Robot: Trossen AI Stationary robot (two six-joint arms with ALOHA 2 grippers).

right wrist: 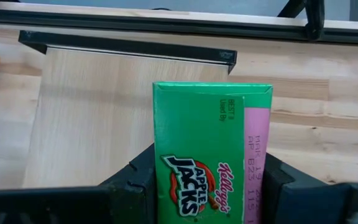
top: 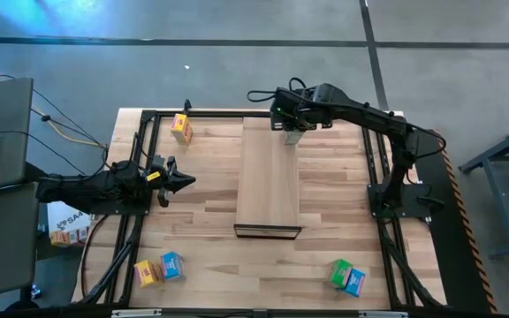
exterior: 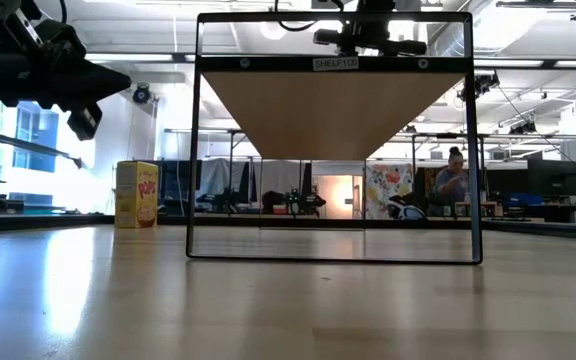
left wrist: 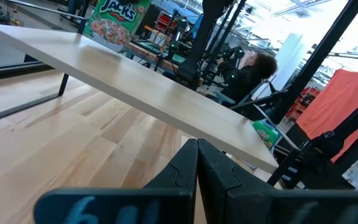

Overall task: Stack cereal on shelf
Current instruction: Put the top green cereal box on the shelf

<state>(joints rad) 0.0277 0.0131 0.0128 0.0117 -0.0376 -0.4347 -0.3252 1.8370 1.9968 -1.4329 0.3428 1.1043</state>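
Green cereal box (right wrist: 210, 155) clamped in right hand (right wrist: 207, 186).

The green cereal box (right wrist: 211, 152) has a pink side panel and a white and red printed logo on its front. The shelf (top: 269, 177) is pale smooth wood with a dark front edge. The desk (top: 201, 221) shows striped butcher-block wood, light and brown. One yellow box (top: 181, 128) carries red print. Near the front edge stand a yellow-orange box (top: 148, 272), a blue box (top: 172, 265), and a green and blue pair (top: 347, 275).
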